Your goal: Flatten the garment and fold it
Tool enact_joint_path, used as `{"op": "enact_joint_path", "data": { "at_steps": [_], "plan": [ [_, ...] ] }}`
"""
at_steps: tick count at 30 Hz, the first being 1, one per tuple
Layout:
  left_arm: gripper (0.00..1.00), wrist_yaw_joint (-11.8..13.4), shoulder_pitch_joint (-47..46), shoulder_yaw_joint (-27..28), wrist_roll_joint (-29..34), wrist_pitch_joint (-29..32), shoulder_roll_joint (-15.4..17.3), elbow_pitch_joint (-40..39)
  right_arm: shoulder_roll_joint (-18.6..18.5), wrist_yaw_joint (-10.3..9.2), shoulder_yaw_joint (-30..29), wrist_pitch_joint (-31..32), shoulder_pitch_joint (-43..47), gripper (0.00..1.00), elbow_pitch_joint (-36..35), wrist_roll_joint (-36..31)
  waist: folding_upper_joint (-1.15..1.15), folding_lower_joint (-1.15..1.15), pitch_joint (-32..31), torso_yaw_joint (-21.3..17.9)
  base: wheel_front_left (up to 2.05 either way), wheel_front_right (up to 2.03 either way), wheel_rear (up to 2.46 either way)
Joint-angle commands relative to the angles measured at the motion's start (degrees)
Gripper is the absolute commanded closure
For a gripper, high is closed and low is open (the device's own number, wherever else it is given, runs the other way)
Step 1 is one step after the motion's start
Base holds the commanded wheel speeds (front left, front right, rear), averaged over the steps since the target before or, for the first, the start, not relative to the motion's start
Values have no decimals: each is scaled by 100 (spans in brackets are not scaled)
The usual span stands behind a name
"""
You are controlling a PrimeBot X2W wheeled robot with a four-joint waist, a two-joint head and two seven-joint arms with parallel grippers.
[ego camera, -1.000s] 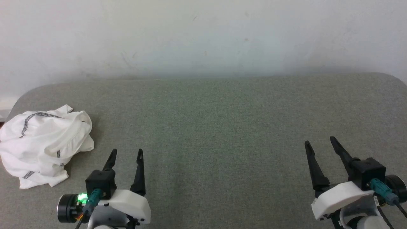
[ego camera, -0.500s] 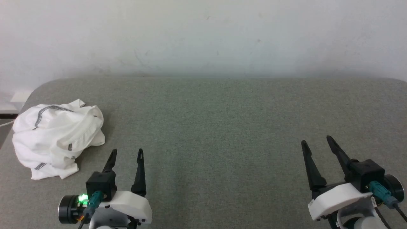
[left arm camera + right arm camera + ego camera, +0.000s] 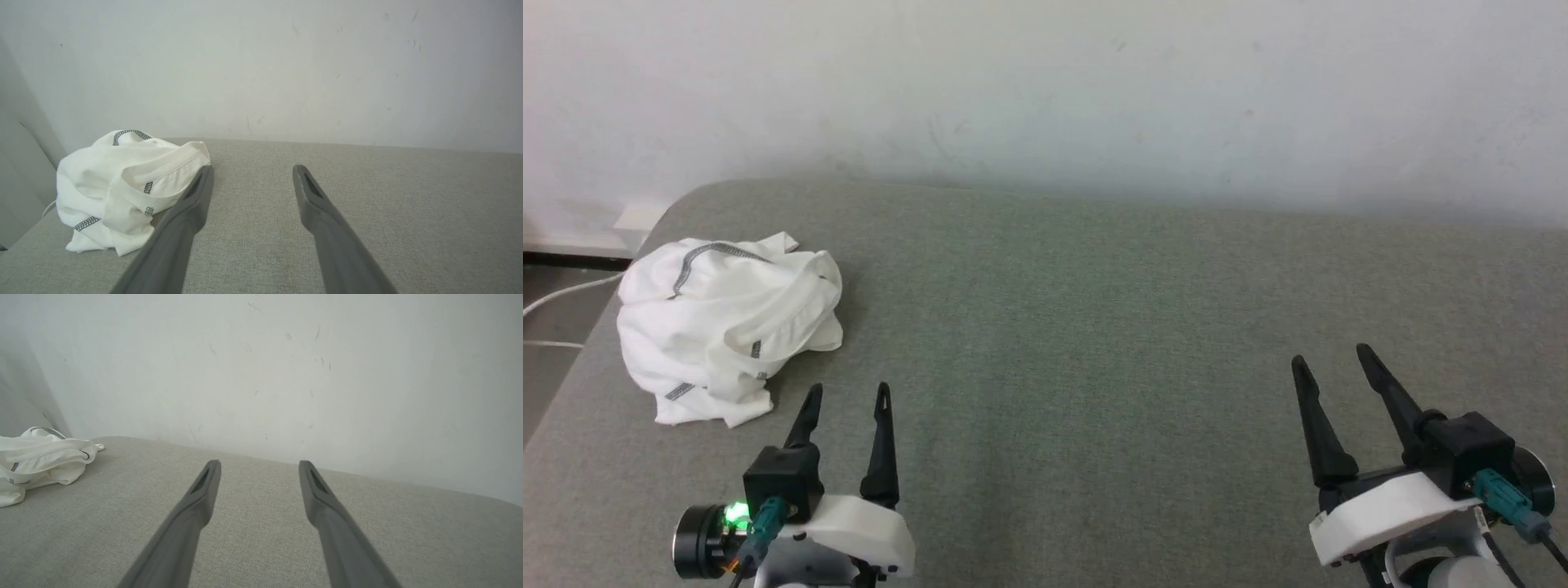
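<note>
Two tools, left tool [image 3: 849, 389] and right tool [image 3: 1330, 356], hover over the desk [image 3: 1094, 327] by its near edge, fingers spread and empty, likely ready for a first grab. Beyond the left one the shirt [image 3: 727, 327] lies bunched at the left edge.

A crumpled white garment [image 3: 110, 179] lies heaped at the left end of a grey fabric-covered bench [image 3: 408, 212], with dark zigzag stitching showing along its folded seams. The left tool [image 3: 253, 168] is poised over the bench, its two dark fingers [image 3: 327, 228] spread wide with only bare cloth between them. The finger at left crosses in front of the heap's right edge; whether it touches cannot be told. A scuffed pale wall [image 3: 261, 61] rises behind.
</note>
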Motion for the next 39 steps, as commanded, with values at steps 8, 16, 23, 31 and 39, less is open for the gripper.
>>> {"op": "enact_joint_path", "data": {
  "at_steps": [8, 16, 23, 31, 39],
  "plan": [
    [0, 70, 103, -46, -68, -150, -1, 30, 12, -6, 21, -144, 69, 0, -2, 101, 0, 0, -36, 405, 0, 0, 0],
    [0, 86, 154, -74, -78, -246, -1, 50, 14, -7, 88, -240, 92, 0, 59, 132, 0, 0, -77, 746, 0, 0, 0],
    [0, 82, 193, -84, -74, -330, -1, 61, 15, -8, 134, -323, 103, 0, 169, 201, 0, 0, -112, 1023, 0, 0, 0],
    [0, 60, 241, -77, -69, -414, -1, 79, 17, -8, 186, -407, 109, 0, 261, 301, 0, 0, -133, 1250, 0, 0, 0],
    [0, 105, 271, -117, -71, -510, -1, 91, 18, -9, 249, -503, 111, 0, 331, 388, 0, 0, -156, 1469, 0, 0, 0]
  ]
}}
